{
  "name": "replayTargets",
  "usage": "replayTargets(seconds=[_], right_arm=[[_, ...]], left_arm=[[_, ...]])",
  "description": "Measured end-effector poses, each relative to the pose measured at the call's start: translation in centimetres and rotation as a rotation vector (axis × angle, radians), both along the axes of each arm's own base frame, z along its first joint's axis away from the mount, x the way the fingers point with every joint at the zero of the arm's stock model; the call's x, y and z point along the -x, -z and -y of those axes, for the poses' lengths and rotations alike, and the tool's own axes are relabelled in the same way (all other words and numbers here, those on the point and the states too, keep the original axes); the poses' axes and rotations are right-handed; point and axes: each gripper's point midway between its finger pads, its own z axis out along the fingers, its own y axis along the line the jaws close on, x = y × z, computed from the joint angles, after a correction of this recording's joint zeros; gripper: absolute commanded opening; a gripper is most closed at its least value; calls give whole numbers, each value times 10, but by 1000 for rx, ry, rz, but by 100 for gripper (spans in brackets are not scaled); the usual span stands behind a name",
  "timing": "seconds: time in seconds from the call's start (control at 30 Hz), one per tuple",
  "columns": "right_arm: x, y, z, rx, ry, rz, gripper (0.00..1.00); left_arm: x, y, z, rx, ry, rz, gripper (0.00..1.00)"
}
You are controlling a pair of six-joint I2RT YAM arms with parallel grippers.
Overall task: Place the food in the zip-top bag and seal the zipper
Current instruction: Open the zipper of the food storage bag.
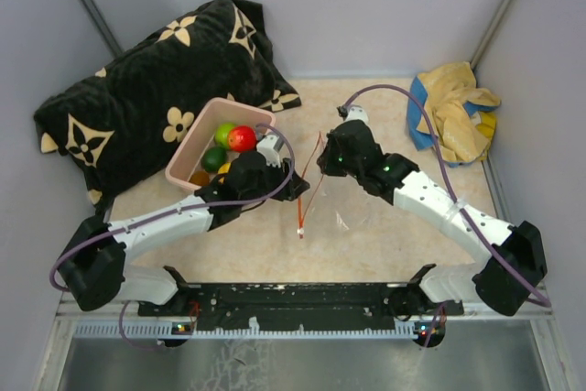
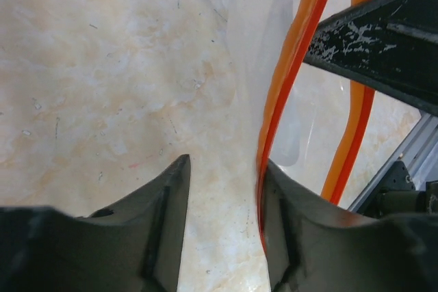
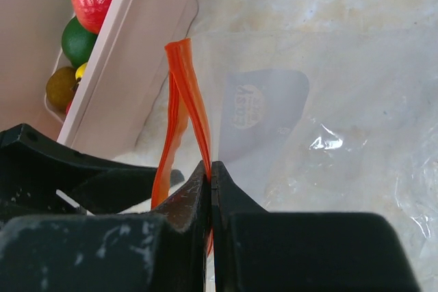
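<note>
**Progress:** the task is being judged as at its opening stage.

**Food:** the food (image 1: 229, 146) is being kept in the pink tub (image 1: 189, 142), toward the far left corner of the table (image 1: 385, 254), just beside a dark cushion (image 1: 146, 80). No piece is being seen inside the zip-top bag (image 3: 328, 121).

**Bag:** it is being held at the middle of the table, between the two arms. Its clear body is resting on the surface.

**Zipper:** the zipper (image 1: 309, 191) is being left unsealed, and in the right wrist view its two orange lips are being shown parted.

**Right gripper:** the strip is being pinched by the right gripper (image 3: 211, 182), whose fingers are closed on it.

**Left gripper:** the fingers of the left gripper (image 2: 222, 196) are being held apart. The strip is lying against the inner face of one finger, and nothing is being clamped.

**Outstanding:** widening the mouth, loading all the food and pressing the zipper shut are being judged as not yet done.
</note>
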Motion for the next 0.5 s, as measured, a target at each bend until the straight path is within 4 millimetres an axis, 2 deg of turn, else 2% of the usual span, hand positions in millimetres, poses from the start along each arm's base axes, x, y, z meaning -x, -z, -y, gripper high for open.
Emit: replayTargets(seconds=[0.1, 0.27, 0.5], right_arm=[[1, 1, 0, 2, -1, -2, 9], [3, 3, 4, 24, -3, -7, 23], [7, -15, 12, 13, -6, 46, 47]], left_arm=[[-1, -2, 3, 1, 11, 6, 23], [-1, -11, 7, 12, 35, 23, 0], [-1, -23, 9, 20, 43, 28, 0]])
